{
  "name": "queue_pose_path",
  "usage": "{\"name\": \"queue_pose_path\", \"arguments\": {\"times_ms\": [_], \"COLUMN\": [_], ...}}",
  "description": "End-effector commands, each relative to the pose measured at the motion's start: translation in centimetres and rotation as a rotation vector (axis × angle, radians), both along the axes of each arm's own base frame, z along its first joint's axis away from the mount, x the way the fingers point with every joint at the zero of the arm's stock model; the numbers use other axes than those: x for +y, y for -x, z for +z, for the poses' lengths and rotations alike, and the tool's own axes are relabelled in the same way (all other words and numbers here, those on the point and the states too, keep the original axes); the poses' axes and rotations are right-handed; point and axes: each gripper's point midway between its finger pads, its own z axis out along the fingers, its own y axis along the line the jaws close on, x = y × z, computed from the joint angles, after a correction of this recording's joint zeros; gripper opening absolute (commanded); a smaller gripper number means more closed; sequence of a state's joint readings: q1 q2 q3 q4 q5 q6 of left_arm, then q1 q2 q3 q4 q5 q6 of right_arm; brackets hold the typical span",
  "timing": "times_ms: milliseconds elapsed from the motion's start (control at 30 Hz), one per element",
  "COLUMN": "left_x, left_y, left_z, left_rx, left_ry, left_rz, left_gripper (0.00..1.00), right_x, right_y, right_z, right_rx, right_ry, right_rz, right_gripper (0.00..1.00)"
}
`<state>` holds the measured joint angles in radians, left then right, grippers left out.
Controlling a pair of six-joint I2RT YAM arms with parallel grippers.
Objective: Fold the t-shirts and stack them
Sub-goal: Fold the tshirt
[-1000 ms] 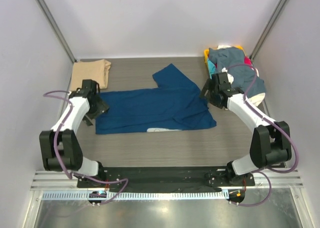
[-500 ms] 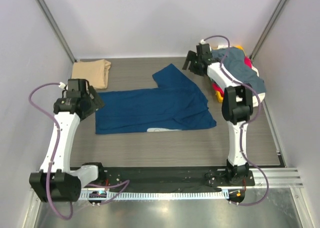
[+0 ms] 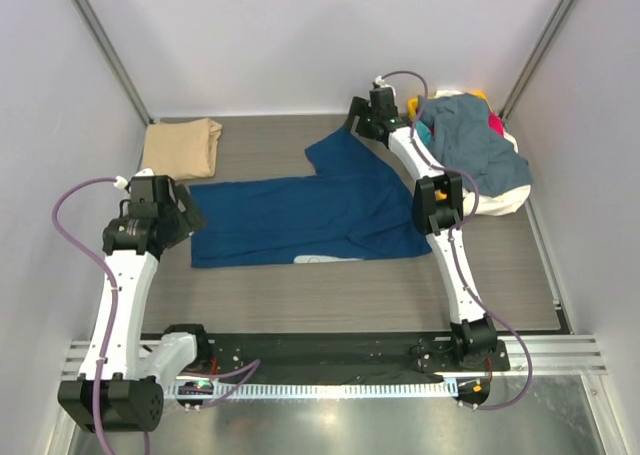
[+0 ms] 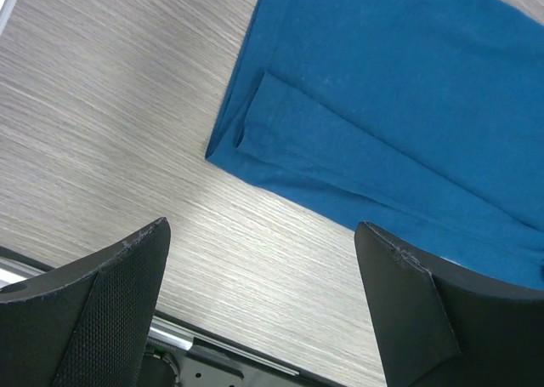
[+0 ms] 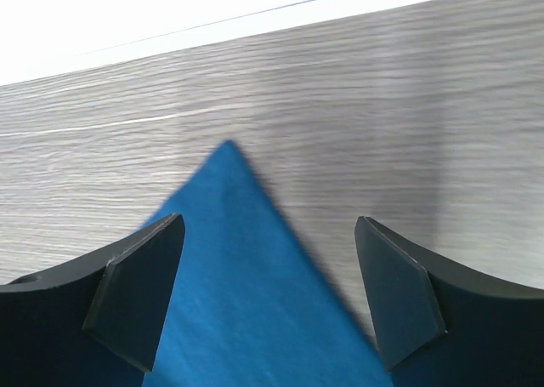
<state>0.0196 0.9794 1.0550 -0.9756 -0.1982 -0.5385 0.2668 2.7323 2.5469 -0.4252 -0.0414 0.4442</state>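
Grey wood-grain table [image 3: 300, 295] carries a folded tan cloth t-shirt [image 3: 182, 147] at far left. Nearer, the left gripper [image 3: 186, 213] hangs released, jaws wide, over the left hem of the spread dark blue cloth t-shirt [image 3: 310, 215]. Over that shirt's far sleeve tip the right gripper [image 3: 357, 123] hovers, equally released, near the heaped mixed-colour t-shirts [image 3: 475, 155].

White-and-black arms [image 3: 125, 285], purple cables [image 3: 56, 215]
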Motion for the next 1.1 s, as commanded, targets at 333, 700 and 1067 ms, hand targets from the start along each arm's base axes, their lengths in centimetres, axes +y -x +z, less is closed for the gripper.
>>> {"name": "queue_pose_path", "arguments": {"times_ms": [333,700,1067], "left_x": [0.2,1.4,2.8], "left_y": [-0.7,-1.2,-10.8], "left_z": [0.7,0.4,-2.6], "left_rx": [-0.050,-0.034,0.078], "left_ry": [-0.014,-0.021,0.043], "left_rz": [-0.014,0.038,0.159], "left_gripper": [0.90,0.89,0.72], "right_x": [4.9,4.1,-1.2], "right_y": [0.6,0.4,8.5], "right_z": [-3.7,3.4,14.9], "right_rx": [0.003,-0.133,-0.246], "right_ry": [-0.017,0.080,0.221], "right_rz": [0.061,0.133,0.073], "right_gripper": [0.35,0.01,0.01]}}
